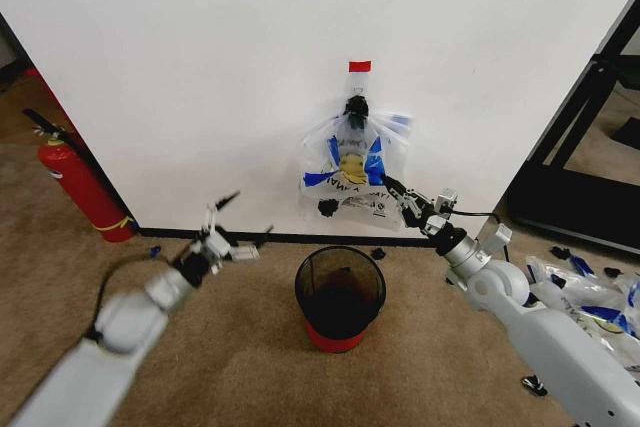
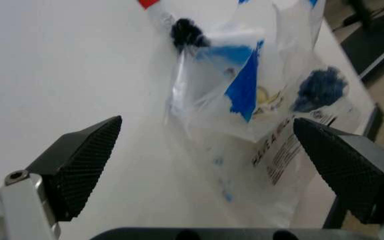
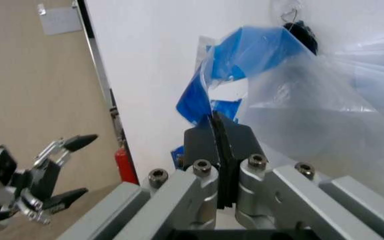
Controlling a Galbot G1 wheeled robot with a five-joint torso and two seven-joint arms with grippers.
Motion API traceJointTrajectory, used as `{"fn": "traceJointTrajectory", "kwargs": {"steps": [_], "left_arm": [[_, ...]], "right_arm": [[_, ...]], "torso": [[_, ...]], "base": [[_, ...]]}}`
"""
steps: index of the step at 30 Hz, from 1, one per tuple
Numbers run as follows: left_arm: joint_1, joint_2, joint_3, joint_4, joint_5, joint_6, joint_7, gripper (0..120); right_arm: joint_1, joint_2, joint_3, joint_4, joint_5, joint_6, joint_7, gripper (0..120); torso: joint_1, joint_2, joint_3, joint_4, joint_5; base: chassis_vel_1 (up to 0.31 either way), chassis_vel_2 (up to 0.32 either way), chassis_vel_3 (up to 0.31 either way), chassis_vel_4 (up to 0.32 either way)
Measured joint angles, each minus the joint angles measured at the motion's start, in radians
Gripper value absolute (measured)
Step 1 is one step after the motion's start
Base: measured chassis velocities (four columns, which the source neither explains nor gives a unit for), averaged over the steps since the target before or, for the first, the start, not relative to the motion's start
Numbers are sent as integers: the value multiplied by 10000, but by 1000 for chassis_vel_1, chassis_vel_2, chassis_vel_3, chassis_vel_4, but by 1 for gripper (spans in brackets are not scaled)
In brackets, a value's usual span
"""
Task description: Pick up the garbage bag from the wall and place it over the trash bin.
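Fingers of right gripper clenched on garbage bag, frame centre; left gripper released. Best: lift off clip gently.

The garbage bag, translucent white with blue handles and a yellow smiley, hangs from a black clip on the wall, its right handle pinched between the closed fingers of the right gripper. The trash bin, black mesh on a red base, stands upright below and left of that gripper.
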Motion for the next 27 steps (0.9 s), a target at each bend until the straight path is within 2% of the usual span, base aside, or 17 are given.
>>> {"fn": "traceJointTrajectory", "kwargs": {"steps": [1,5,8,9,13,17,19,22,27], "left_arm": [[0,0,0,0,0,0,0,100],[-1612,699,1999,149,-1504,468,-105,100],[-3212,1164,3831,66,-2523,1169,-1013,100],[-3212,1164,3831,66,-2523,1169,-1013,100],[-4795,1136,5848,-7,-3722,2003,-2071,100],[-5518,860,6383,-5,-4096,2400,-2163,100],[-6420,376,6998,149,-4102,2732,-1895,100],[-7354,-134,7684,760,-3583,2899,-1331,100],[-7834,-381,7962,1107,-2821,3455,-862,100]], "right_arm": [[0,0,0,0,0,0,0,0],[52,28,-27,-178,-14,92,-9,0],[125,99,-77,-263,-28,197,41,0],[125,99,-77,-263,-28,197,41,0],[120,166,-87,-210,-88,232,73,0],[67,176,-79,-149,-134,250,73,0],[-18,166,-25,-64,-150,310,132,0],[-149,140,113,21,-143,431,294,0],[-220,106,236,117,-128,521,446,0]], "torso": [[0,0,0,0,0],[0,0,0,-1,-6],[0,0,-1,0,2],[0,0,-1,0,2],[0,0,0,4,-2],[0,0,-1,-1,0],[0,0,-2,0,1],[0,0,-1,2,3],[0,0,-1,-7,2]], "base": [[0,0,0,0],[0,0,0,0],[0,0,0,0],[0,0,0,0],[0,0,0,0],[0,0,0,0],[0,0,0,0],[0,0,0,0],[0,0,0,0]]}}
